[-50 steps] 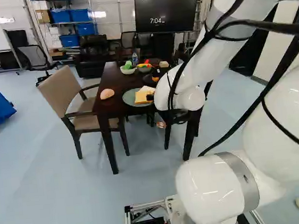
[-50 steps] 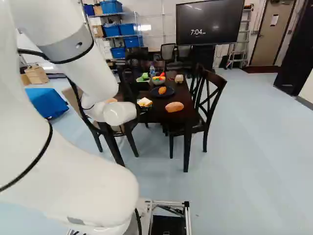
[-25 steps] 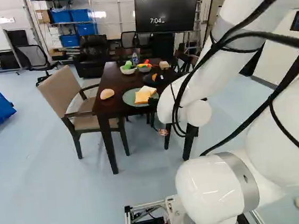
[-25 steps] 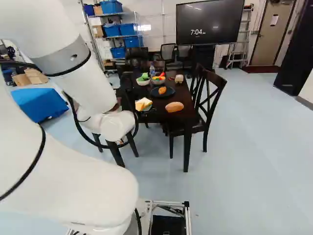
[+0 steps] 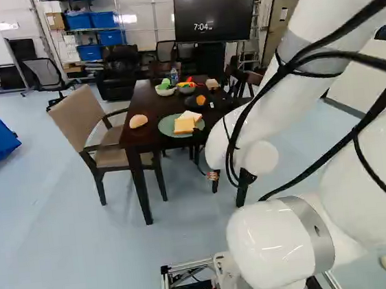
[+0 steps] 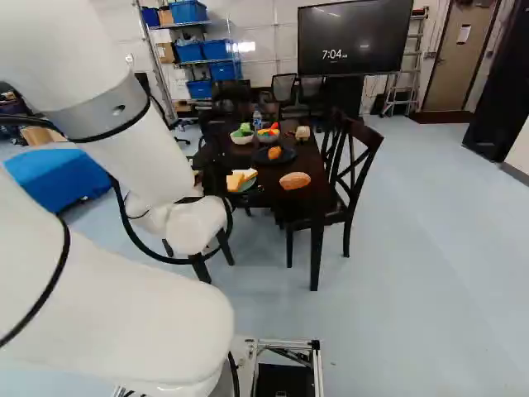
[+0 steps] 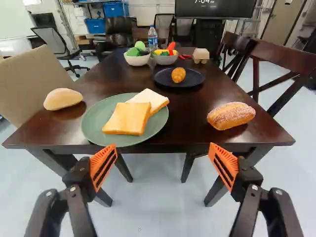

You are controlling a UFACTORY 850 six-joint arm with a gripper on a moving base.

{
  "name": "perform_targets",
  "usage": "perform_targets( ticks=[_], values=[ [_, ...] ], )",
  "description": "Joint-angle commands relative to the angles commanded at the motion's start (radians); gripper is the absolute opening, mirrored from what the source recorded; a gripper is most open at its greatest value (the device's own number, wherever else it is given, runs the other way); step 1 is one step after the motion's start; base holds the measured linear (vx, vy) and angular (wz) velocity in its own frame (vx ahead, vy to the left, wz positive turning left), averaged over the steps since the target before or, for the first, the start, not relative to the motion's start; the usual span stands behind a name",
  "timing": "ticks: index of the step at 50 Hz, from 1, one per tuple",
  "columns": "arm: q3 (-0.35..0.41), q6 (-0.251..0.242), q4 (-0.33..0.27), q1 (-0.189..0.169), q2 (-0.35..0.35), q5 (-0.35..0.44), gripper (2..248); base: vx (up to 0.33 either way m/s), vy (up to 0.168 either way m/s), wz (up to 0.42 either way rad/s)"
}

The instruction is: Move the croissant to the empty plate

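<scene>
The gripper, partly hidden by my arm, shows as a dark shape (image 6: pixel 253 193) by the table's near edge in the right base view. In the wrist view the gripper (image 7: pixel 162 165) stands open before that edge, nothing between its orange pads. An orange-brown croissant (image 7: pixel 178 75) lies on a dark plate (image 7: pixel 163 78), farther down the table and ahead of the gripper. Nearer stands a green plate (image 7: pixel 94 123) carrying two bread slices (image 7: pixel 127 118), overlapping. Both plates in view hold something.
On the dark table (image 7: pixel 190 111) are a powdered loaf (image 7: pixel 231 116), a round roll (image 7: pixel 63 98), two bowls of toy food (image 7: pixel 137 59) and a water bottle (image 7: pixel 152 38). A beige chair (image 5: pixel 80 118) and dark wooden chairs (image 6: pixel 351 174) flank it.
My forearm has shifted rightward in the left base view, baring more of the dark plate and croissant. The gripper has drawn back off the bread. The base and the table's things stay put.
</scene>
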Motion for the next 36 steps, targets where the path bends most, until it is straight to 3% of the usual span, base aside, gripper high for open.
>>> perform_targets(
  ticks=[36],
  values=[
    [0.008, 0.0, 0.0, 0.0, 0.004, 0.011, 247, 0.0, 0.0, 0.0]
  ],
)
